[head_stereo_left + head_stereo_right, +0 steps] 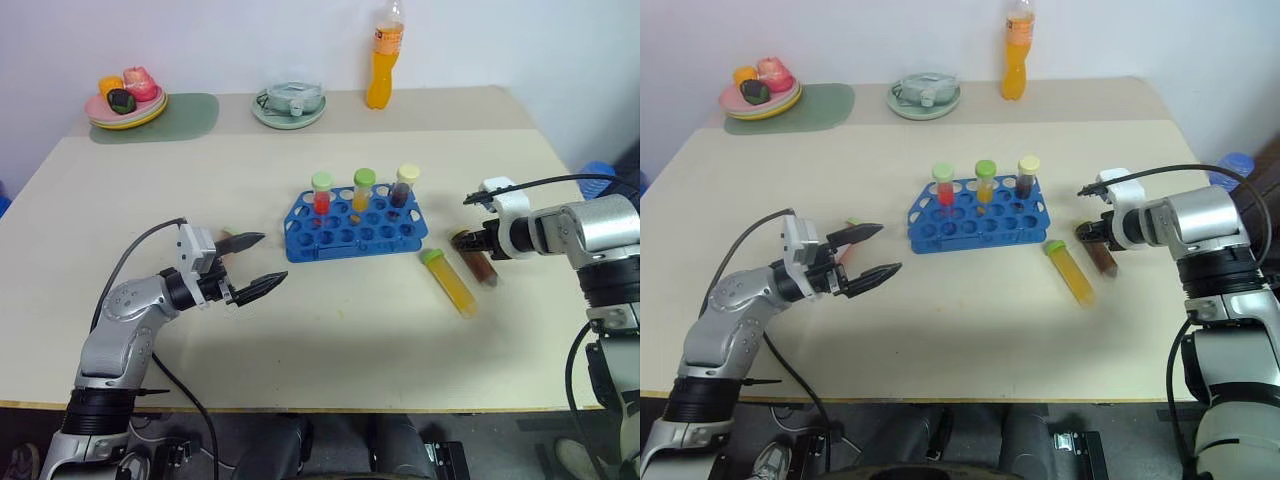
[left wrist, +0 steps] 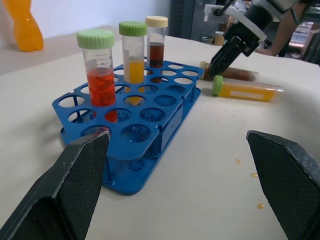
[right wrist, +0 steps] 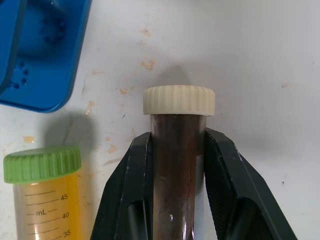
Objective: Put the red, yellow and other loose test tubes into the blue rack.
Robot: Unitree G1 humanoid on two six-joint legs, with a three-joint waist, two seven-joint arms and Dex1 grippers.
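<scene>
I'm gripping the brown tube with the right claw, fingers pinching it just below its cap as it lies flat on the table, right of the rack. The left claw is hanging wide open, empty, left of the rack.

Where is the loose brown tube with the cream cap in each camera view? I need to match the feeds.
Left eye: brown tube lying right of the blue rack, at the right gripper.
Right eye: same spot, beside the yellow tube.
Left wrist: beyond the rack, behind the yellow tube.
Right wrist: centre, clamped between the fingers.
Shared landmark: the blue rack.
</scene>
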